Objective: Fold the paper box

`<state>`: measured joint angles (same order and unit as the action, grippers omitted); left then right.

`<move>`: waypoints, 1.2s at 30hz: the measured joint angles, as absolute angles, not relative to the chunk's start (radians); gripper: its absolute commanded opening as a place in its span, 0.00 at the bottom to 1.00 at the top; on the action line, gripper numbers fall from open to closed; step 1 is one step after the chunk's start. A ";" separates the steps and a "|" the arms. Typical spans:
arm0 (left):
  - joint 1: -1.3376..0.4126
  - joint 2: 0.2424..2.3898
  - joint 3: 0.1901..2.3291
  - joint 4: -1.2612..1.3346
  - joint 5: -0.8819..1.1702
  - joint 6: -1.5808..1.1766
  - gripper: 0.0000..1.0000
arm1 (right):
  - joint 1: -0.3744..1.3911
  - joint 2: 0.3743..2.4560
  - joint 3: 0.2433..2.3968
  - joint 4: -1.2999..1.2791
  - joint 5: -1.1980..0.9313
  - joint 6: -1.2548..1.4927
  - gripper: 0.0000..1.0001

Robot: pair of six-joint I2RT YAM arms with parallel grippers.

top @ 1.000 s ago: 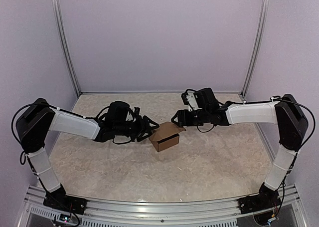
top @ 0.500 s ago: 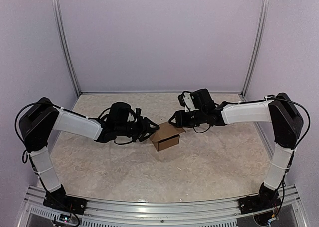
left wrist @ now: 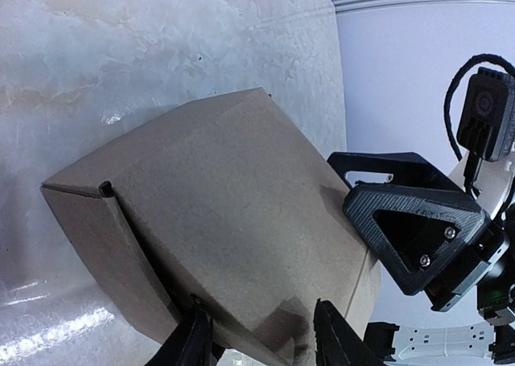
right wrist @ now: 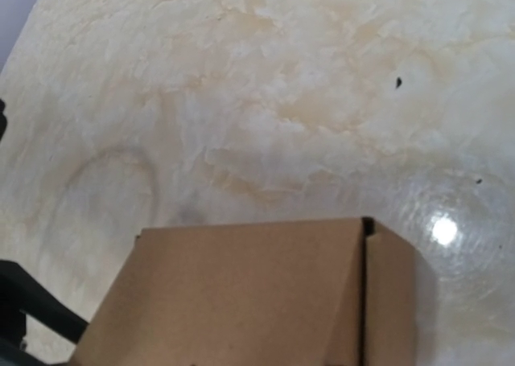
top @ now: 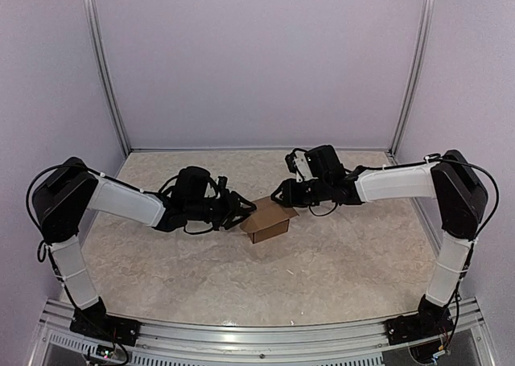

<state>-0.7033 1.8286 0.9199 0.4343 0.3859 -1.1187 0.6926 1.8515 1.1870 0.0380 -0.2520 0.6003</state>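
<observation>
The paper box [top: 268, 220] sits near the middle of the table [top: 322, 261]; its long axis runs across the table, right end angled toward the back edge; the left gripper [top: 241, 211] straddles its left end, fingers apart around cardboard, grip unclear; the right gripper [top: 282, 195] meets its rear-right top edge, and I cannot tell how its jaws stand.
</observation>
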 measured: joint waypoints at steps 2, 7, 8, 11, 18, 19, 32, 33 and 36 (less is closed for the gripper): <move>-0.700 1.829 0.913 0.439 0.387 -1.118 0.43 | 0.694 1.852 1.184 0.044 -0.252 0.606 0.31; -0.689 1.829 0.896 0.443 0.394 -1.118 0.43 | 0.699 1.852 1.166 0.078 -0.255 0.633 0.33; -0.687 1.829 0.896 0.443 0.397 -1.117 0.43 | 0.700 1.852 1.163 0.082 -0.255 0.642 0.34; -0.682 1.829 0.895 0.445 0.405 -1.113 0.43 | 0.702 1.852 1.156 0.092 -0.256 0.658 0.35; -0.679 1.829 0.893 0.446 0.413 -1.097 0.43 | 0.705 1.858 1.153 0.101 -0.254 0.683 0.35; -0.679 1.829 0.893 0.446 0.414 -1.095 0.43 | 0.705 1.859 1.153 0.102 -0.254 0.687 0.35; -0.679 1.828 0.891 0.448 0.422 -1.091 0.43 | 0.705 1.865 1.153 0.100 -0.227 0.721 0.42; -0.679 1.828 0.891 0.448 0.423 -1.091 0.43 | 0.705 1.865 1.153 0.100 -0.227 0.723 0.43; -0.679 1.828 0.891 0.448 0.423 -1.091 0.43 | 0.706 1.864 1.151 0.101 -0.228 0.728 0.43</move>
